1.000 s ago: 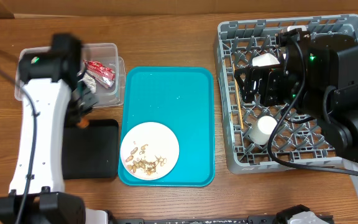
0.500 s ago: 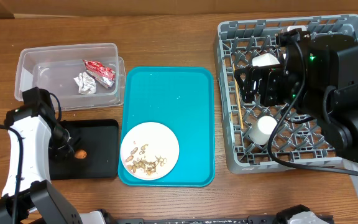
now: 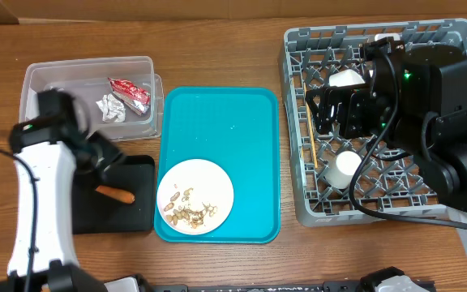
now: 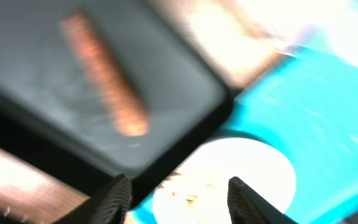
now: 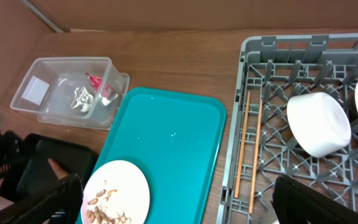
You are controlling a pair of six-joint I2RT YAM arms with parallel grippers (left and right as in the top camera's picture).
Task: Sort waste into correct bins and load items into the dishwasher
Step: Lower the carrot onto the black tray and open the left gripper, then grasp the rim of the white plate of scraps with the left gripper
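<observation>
A white plate (image 3: 194, 196) with food scraps lies on the teal tray (image 3: 225, 122). It also shows in the left wrist view (image 4: 229, 180) and the right wrist view (image 5: 117, 193). An orange food piece (image 3: 116, 193) lies in the black bin (image 3: 128, 212), blurred in the left wrist view (image 4: 104, 74). My left gripper (image 3: 104, 156) is open and empty (image 4: 179, 202), over the black bin's right edge beside the plate. My right gripper (image 3: 339, 109) is open and empty (image 5: 179, 205) above the grey dish rack (image 3: 294, 122).
A clear bin (image 3: 47, 81) at the back left holds a red wrapper (image 3: 130, 91) and crumpled paper (image 3: 112, 108). The rack holds a white bowl (image 5: 319, 124), a white cup (image 3: 345, 166) and wooden chopsticks (image 5: 244, 149).
My left arm swung from the clear bin down over the black bin, then right toward the plate. The orange piece now lies in the black bin. The right arm has not moved.
</observation>
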